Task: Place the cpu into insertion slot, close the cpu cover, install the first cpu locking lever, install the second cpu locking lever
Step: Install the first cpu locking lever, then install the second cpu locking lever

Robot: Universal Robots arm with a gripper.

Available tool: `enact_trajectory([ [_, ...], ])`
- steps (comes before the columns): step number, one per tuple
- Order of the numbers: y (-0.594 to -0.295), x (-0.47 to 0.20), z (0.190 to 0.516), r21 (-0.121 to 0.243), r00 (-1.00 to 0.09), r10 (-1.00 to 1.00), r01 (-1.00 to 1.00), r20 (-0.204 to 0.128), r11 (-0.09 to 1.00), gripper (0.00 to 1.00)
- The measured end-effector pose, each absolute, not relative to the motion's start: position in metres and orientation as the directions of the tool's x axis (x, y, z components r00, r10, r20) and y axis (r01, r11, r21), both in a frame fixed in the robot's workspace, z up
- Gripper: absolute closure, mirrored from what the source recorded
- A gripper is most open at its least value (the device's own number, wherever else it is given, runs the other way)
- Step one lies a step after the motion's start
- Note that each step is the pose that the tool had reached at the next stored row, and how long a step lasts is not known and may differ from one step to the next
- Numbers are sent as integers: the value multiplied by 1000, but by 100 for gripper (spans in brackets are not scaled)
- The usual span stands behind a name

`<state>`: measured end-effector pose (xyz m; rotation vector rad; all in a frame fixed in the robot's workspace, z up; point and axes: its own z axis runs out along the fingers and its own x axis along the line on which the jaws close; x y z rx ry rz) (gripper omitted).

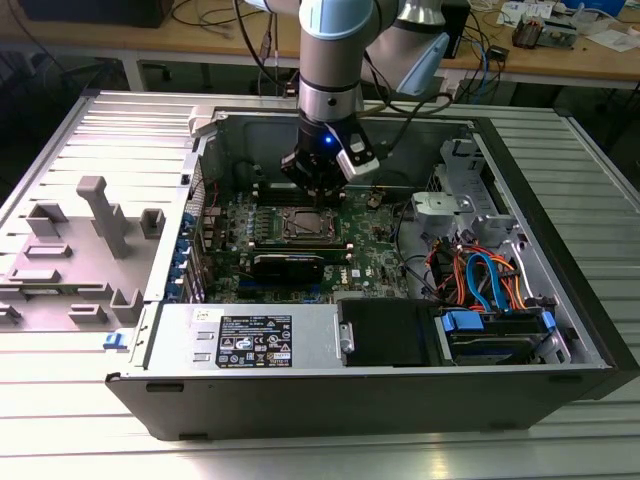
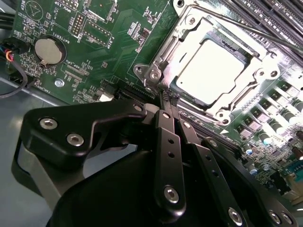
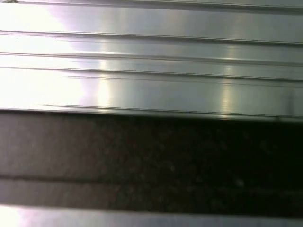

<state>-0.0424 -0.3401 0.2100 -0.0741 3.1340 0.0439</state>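
Second wrist view: your fingers (image 2: 166,101) sit pressed together at the corner of the cpu cover (image 2: 189,35), already shut over the seated cpu (image 2: 213,68), so lever work looks in hand and calls for a fine hook.

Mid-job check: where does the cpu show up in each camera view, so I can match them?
Exterior view: cpu in the socket mid-motherboard, just below the claw.
Second wrist view: cpu framed by the cpu cover, beyond the claw.
First wrist view: ribbed metal surface.
Shared landmark: the cover.
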Motion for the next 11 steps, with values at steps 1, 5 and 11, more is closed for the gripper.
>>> enact_trajectory([
  [1, -340, -42, 210, 28, -999, -47, -47, -7, 998, 89],
  [5, -340, -42, 211, 28, -999, -47, -47, -7, 999, 89],
  [11, -342, -42, 211, 28, -999, -47, -47, -7, 998, 89],
])
